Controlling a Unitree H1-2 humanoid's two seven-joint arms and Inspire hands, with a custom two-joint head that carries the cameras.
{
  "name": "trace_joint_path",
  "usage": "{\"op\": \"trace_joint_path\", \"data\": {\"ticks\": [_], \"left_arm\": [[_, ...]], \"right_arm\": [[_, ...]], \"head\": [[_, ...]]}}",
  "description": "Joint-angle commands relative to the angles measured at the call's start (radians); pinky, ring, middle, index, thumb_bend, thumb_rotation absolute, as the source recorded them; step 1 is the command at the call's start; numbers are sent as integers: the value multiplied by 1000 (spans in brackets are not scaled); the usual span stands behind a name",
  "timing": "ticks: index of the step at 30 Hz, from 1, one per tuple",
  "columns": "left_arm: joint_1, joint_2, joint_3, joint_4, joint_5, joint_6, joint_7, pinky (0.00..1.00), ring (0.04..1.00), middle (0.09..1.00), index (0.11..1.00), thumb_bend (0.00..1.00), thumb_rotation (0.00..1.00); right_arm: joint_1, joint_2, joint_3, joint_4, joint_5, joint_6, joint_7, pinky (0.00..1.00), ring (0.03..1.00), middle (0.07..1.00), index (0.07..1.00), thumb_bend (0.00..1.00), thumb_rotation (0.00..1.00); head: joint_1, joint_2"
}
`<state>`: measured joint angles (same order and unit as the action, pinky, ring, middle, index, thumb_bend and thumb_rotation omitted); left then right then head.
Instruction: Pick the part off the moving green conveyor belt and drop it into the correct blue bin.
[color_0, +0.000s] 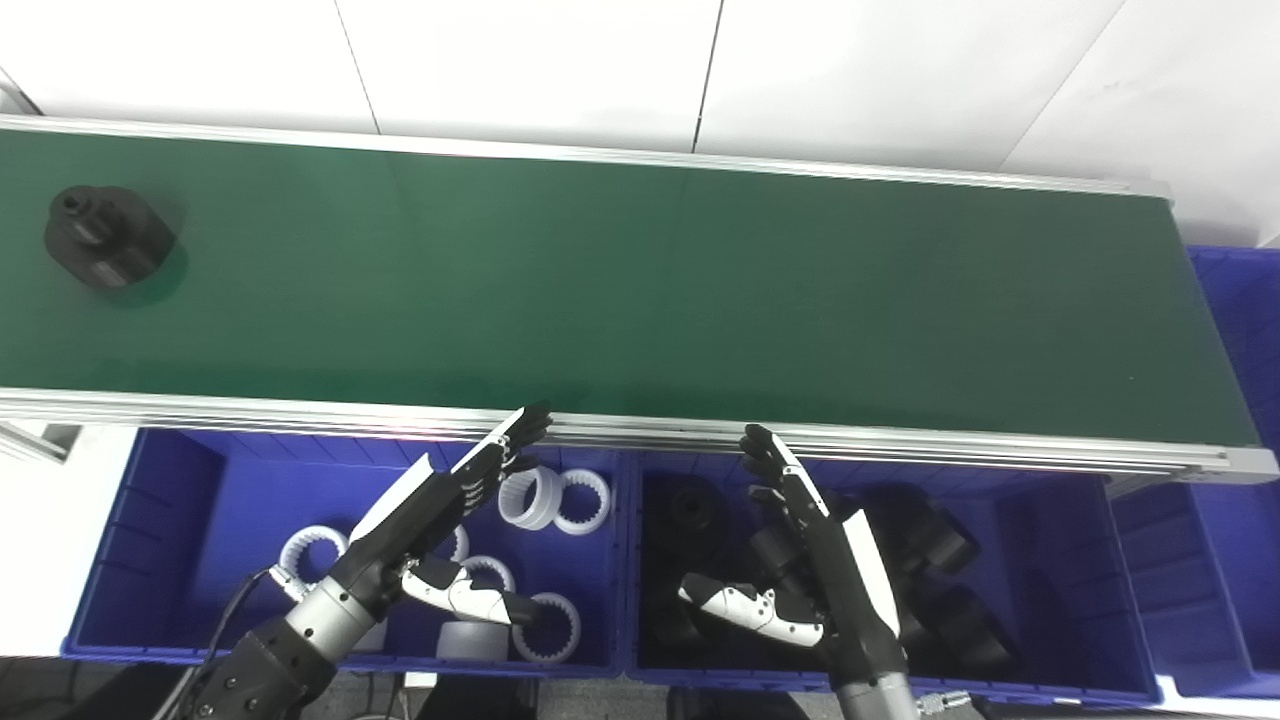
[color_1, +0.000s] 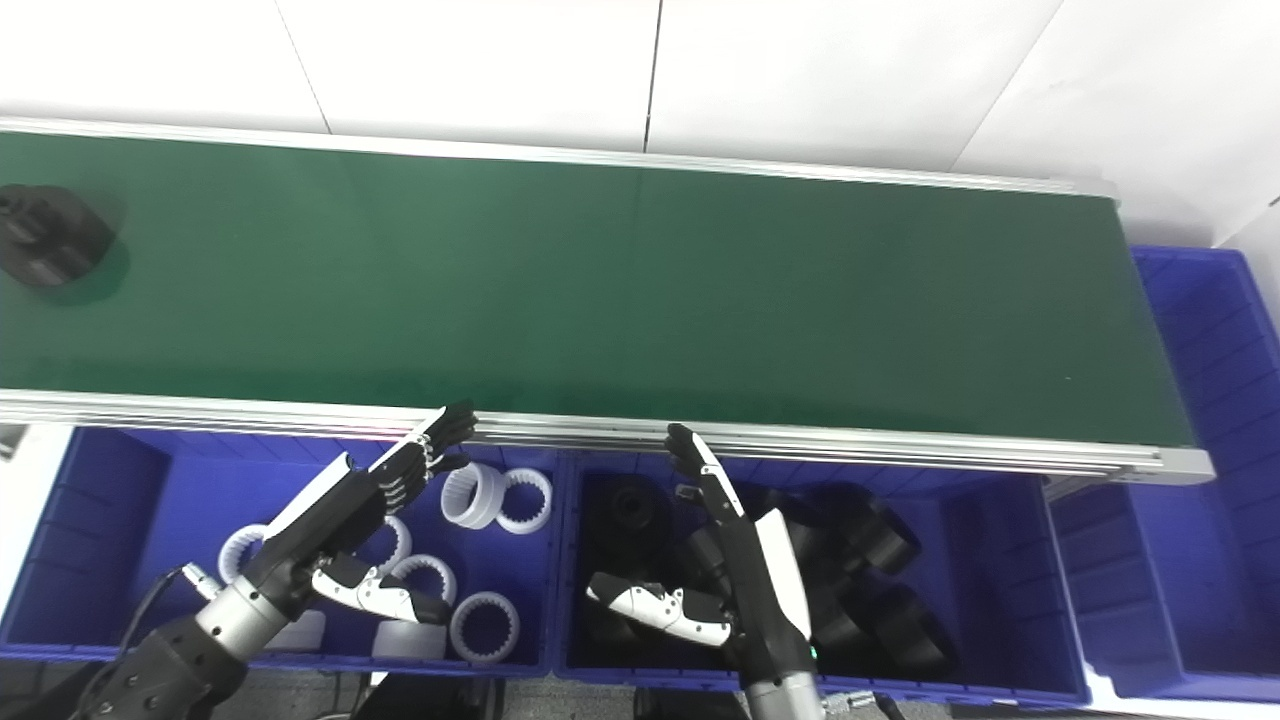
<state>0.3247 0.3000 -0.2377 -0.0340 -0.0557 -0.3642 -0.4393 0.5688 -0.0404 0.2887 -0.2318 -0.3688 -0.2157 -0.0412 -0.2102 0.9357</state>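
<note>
One black part at far left end of belt, rest bare; left hand and right hand spread, empty, over two bins below near rail.

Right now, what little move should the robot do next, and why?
Probably lift the left robot hand over the belt's near rail and wait. The only part, a black one, sits at the belt's far left; both hands, the right robot hand too, are open over the bins.
</note>
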Motion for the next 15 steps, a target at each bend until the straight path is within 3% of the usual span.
{"op": "trace_joint_path", "data": {"ticks": [1,15], "left_arm": [[-8,9,4,-18,4,-32,5,931,1000,1000,1000,988,290],[-11,11,2,-11,-9,-35,-1,932,1000,1000,1000,986,296]], "right_arm": [[1,9,-1,-10,3,-21,-9,802,887,909,939,867,430],[-1,8,0,-9,1,-26,-12,801,882,904,940,864,424]], "head": [[1,-2],[-2,-2]]}}
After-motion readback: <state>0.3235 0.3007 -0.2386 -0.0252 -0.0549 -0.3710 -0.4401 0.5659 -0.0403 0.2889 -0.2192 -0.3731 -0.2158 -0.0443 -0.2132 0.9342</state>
